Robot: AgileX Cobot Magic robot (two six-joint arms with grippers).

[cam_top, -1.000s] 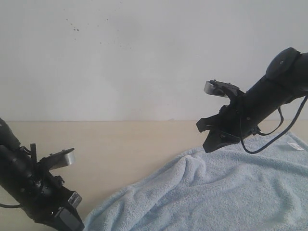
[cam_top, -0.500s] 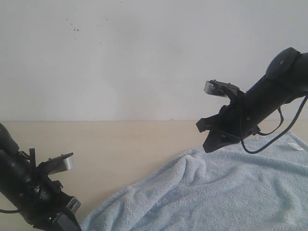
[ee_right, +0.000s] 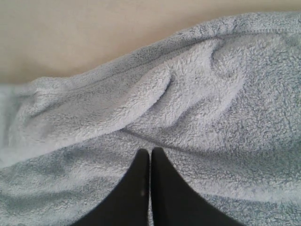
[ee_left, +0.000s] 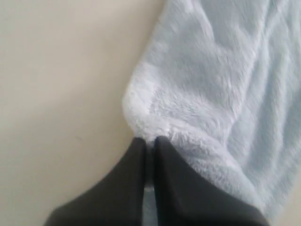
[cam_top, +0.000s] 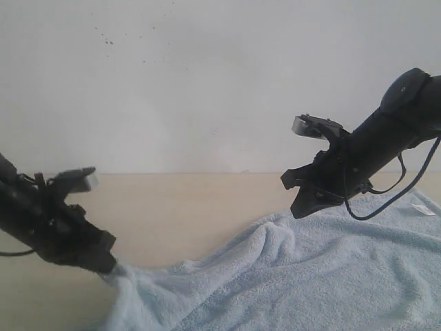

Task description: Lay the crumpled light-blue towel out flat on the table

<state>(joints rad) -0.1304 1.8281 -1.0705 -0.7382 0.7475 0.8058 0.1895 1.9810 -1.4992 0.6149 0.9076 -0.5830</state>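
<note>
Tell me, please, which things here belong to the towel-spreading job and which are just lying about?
Job: towel, table, left gripper shut on the towel's edge, right gripper shut.
Just there: white wall, its dark specks.

A white wall (cam_top: 220, 89) fills the top half of the frame. Some tiny dark spots (cam_top: 108, 41) sit in its upper left.

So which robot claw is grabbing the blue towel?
The left gripper: it pinches the towel's edge. The right gripper hangs shut over the towel, holding nothing.
</note>
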